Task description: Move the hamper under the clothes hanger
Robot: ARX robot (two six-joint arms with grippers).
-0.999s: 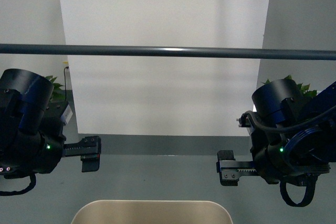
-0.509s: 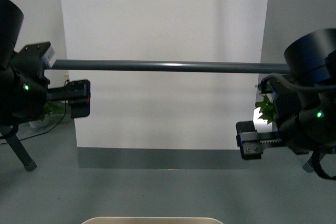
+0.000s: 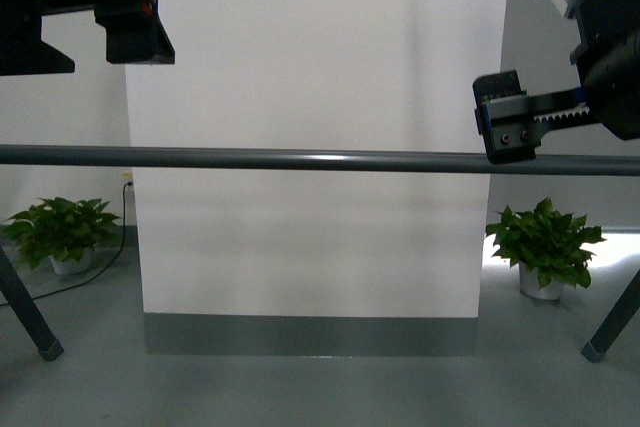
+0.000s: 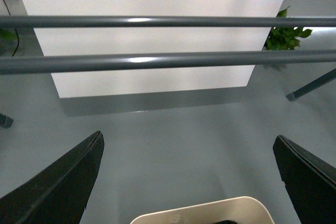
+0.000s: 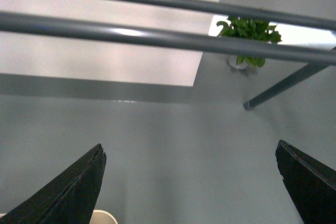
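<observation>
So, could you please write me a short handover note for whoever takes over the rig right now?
Left gripper: open, holding nothing, raised above the clothes hanger bar in the front view.
Right gripper: open, holding nothing, also raised beside the bar.
Hamper: on the floor under the rack; only its beige rim shows in the wrist views, and it is out of the front view.
Done: the hamper has been moved under the bar; the hamper is not gripped.
Left: nothing but to draw the arms back clear. Potted plants stand beyond the rack legs.
</observation>
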